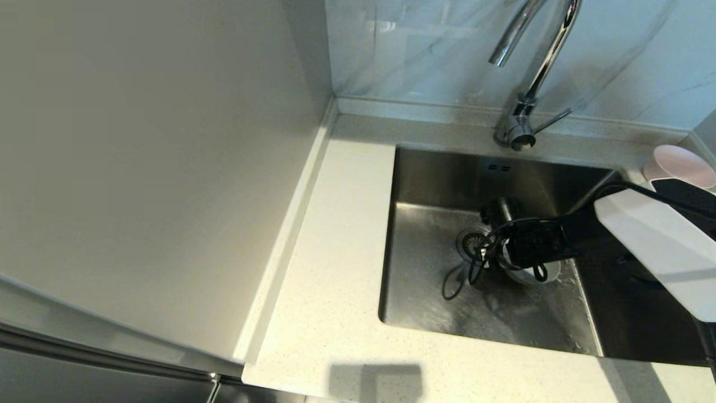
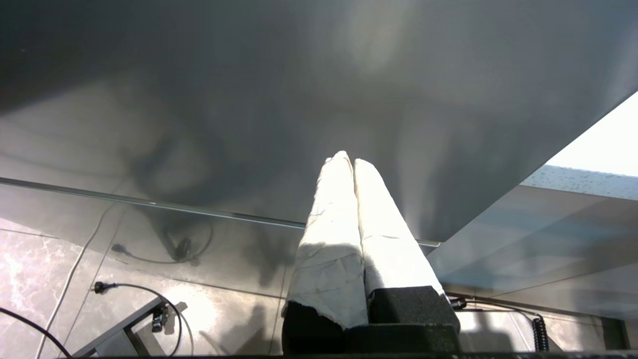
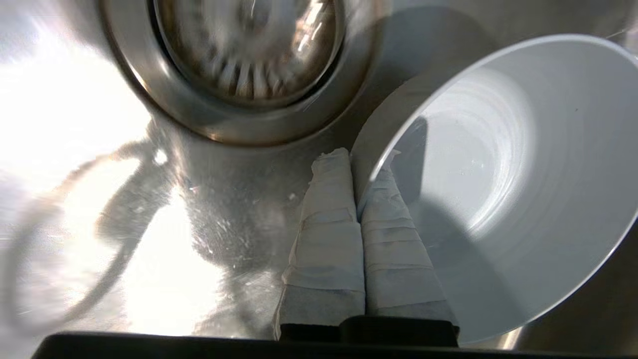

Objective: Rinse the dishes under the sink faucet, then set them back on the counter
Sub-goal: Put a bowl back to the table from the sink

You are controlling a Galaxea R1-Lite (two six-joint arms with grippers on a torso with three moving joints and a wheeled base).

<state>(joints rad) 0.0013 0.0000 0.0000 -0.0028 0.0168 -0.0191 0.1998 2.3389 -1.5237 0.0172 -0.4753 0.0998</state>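
My right gripper (image 3: 356, 164) is down in the sink (image 1: 442, 184), shut on the rim of a white bowl (image 3: 503, 164), one finger inside and one outside. The bowl (image 1: 531, 275) is tilted on the basin floor beside the drain strainer (image 1: 470, 240), mostly hidden under my wrist in the head view. A pale pink bowl (image 1: 679, 165) stands on the counter (image 1: 335, 252) at the back right. The chrome faucet (image 1: 540, 61) rises behind the basin with its side lever (image 1: 554, 119); no water runs. The third bowl is out of view. My left gripper (image 2: 347, 160) is shut and empty, parked low beside a cabinet panel.
A smooth beige side panel (image 1: 156, 168) walls off the left of the counter. The raised back edge (image 1: 425, 109) and a marbled backsplash run behind the faucet. Loose cables from my right wrist (image 1: 475, 266) hang over the drain.
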